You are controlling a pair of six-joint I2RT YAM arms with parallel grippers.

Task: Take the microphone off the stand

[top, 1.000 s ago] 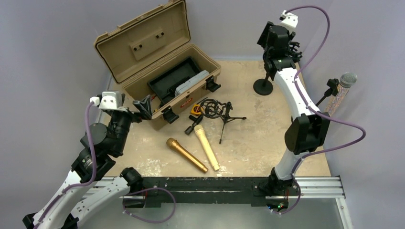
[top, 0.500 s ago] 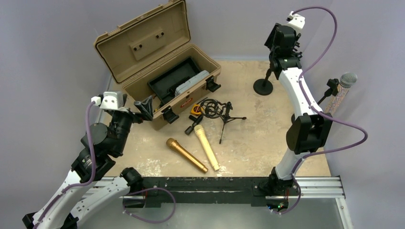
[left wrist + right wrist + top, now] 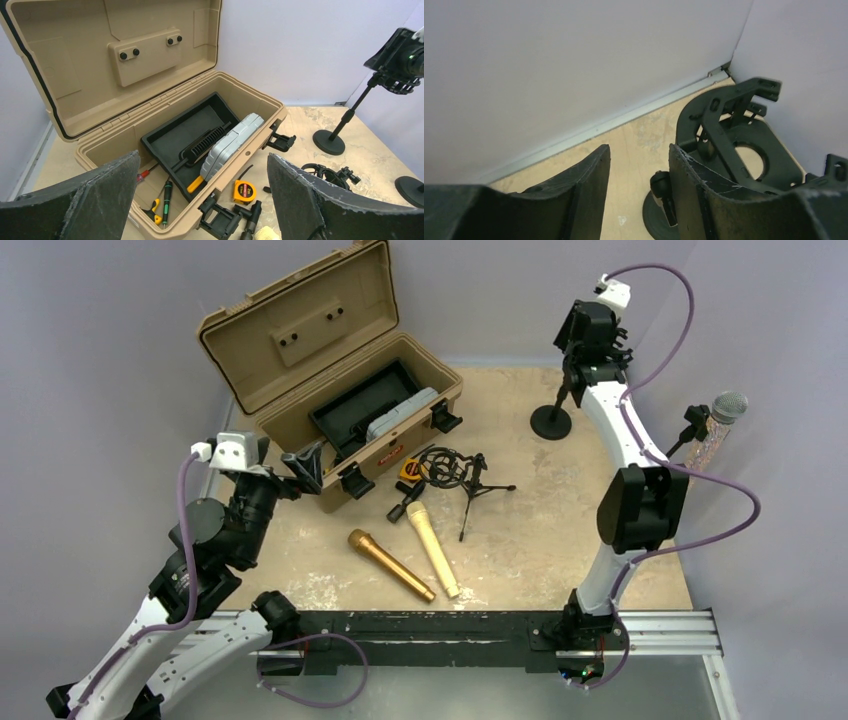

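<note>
Mottled beige counter [image 3: 540,530], lilac walls [image 3: 100,340]; glittery, silver-headed microphone [image 3: 720,425] right of slightly parted, empty right end effector [image 3: 638,150]; left end effector [image 3: 202,156] spread wide.

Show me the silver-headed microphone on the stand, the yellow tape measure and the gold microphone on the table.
Silver-headed microphone [image 3: 729,406]: top external view, its mesh head.
Yellow tape measure [image 3: 243,190]: left wrist view, its round face.
Gold microphone [image 3: 392,565]: top external view, mid-handle.

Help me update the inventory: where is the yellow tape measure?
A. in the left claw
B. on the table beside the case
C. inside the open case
B: the tape measure lies on the table just outside the tan case, by its latches.
</note>
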